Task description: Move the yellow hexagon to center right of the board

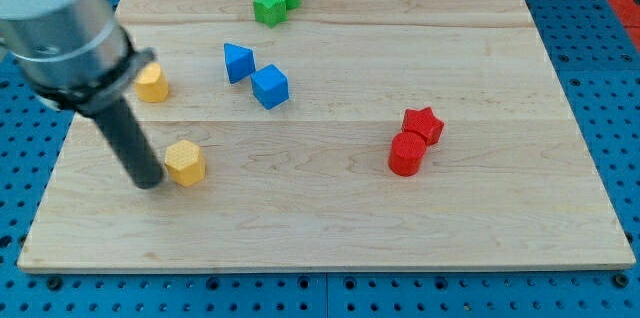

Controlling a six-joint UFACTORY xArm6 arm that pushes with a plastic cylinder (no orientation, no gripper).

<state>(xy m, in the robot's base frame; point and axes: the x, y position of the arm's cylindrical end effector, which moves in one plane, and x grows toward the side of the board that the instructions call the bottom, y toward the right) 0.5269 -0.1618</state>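
Gripper: none fitted, nothing held; my tip (pixel 150 182) sits just left of yellow hexagon (pixel 185 163), which remains far from center right, push barely begun.

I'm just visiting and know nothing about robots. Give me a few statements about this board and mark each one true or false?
1. My tip is just to the view's left of the yellow hexagon. True.
2. The two red blocks are far apart. False: the red star and the red cylinder sit right against each other.
3. The two green blocks sit near the view's top edge of the board. True.
4. The yellow hexagon is already at the board's centre right. False: it lies at the view's lower left.
5. There are three blue blocks. False: only two, a blue triangle and a blue cube.
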